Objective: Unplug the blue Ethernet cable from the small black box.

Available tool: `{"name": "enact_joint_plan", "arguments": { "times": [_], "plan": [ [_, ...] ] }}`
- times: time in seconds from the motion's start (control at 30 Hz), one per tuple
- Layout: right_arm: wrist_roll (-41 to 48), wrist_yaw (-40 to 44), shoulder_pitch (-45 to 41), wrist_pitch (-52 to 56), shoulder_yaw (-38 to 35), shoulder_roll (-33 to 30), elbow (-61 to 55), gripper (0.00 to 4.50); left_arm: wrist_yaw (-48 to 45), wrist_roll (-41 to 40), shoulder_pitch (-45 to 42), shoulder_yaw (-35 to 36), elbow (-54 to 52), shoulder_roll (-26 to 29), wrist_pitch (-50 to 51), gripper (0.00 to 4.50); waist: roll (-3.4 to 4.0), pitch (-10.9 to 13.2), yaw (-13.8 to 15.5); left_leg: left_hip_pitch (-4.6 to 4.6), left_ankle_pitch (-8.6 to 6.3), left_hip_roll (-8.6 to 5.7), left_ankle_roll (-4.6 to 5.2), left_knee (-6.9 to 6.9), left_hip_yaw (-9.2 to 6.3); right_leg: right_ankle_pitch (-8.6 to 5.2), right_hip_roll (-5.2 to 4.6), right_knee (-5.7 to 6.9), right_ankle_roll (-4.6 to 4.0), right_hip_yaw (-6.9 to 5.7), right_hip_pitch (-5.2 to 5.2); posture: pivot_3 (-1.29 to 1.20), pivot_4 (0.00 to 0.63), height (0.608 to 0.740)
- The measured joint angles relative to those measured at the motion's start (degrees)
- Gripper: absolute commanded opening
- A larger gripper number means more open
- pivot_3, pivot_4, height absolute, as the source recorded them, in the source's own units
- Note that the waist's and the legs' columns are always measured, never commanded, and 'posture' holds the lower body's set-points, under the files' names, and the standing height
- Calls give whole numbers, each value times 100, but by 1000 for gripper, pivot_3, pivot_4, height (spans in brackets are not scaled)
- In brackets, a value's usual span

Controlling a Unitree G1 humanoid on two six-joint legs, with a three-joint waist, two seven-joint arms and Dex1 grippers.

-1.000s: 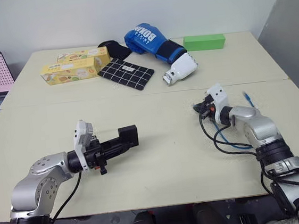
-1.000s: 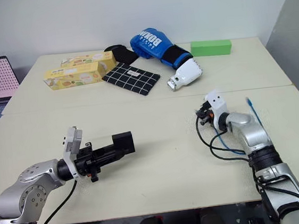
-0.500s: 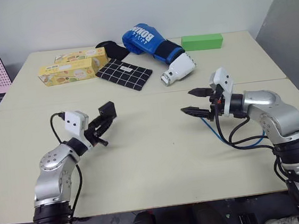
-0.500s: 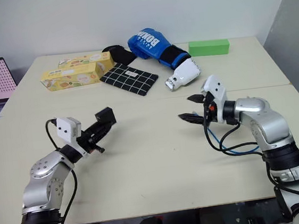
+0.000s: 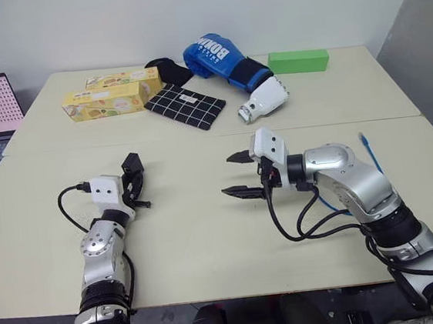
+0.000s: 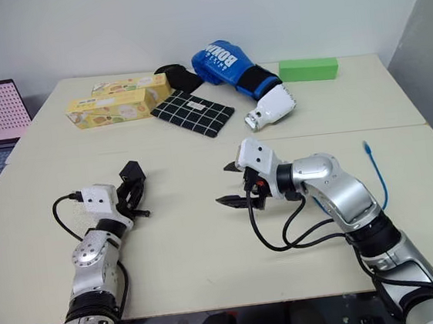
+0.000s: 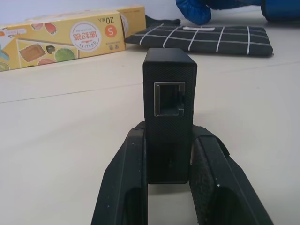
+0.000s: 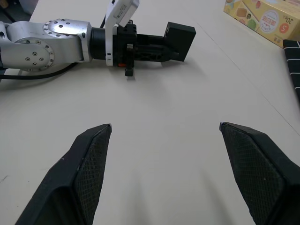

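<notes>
Both arms have swung since a second ago: my right gripper [image 5: 236, 175] has let go of the blue cable [image 5: 370, 153] and now hangs spread wide and empty mid-table. Cable lies behind that arm, well apart. Left gripper [image 7: 169, 154] is clamped on the black box [image 7: 168, 98], port empty and facing out. Unplugging looks done to me.

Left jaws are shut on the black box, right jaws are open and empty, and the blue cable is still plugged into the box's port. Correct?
Not quite. The port on the black box is empty in the left wrist view; the blue cable lies on the table beyond the right arm. The rest holds: the left gripper has its jaws shut on the box, and the right gripper is open and empty.
</notes>
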Motion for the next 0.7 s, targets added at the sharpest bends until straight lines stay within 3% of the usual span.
{"name": "enact_joint_plan", "arguments": {
  "times": [0.03,0.1,0.43,0.57,0.7],
  "plan": [
    [-11,-11,-2,0,-1,13,11,3968,-37,-25,-10,11,56,-3,-59,1499,0,0,-2,1,0,0,0,0,0,0,0,1,0,0,0,0,150,740],
    [-14,-31,-16,0,-8,37,14,3968,-107,-111,-16,57,98,-19,-65,1759,1,-1,-8,4,0,0,0,0,0,0,1,2,0,0,2,0,150,740],
    [-11,-69,-16,26,-31,39,14,3968,-202,-365,249,156,-297,-109,203,3967,5,-3,-28,6,0,2,0,-1,3,0,0,1,0,7,3,0,150,740],
    [-5,-81,-8,102,-48,27,-13,3968,10,-336,755,94,-1152,-57,857,3967,6,-4,-57,9,-1,7,1,-4,7,0,-1,0,0,15,2,0,150,740],
    [2,-197,220,209,-256,-80,-198,3968,42,-272,1719,-96,-2779,323,2059,3967,4,-5,-103,9,-1,19,1,-10,4,0,-7,-5,-1,18,1,0,150,740]
  ]
}}
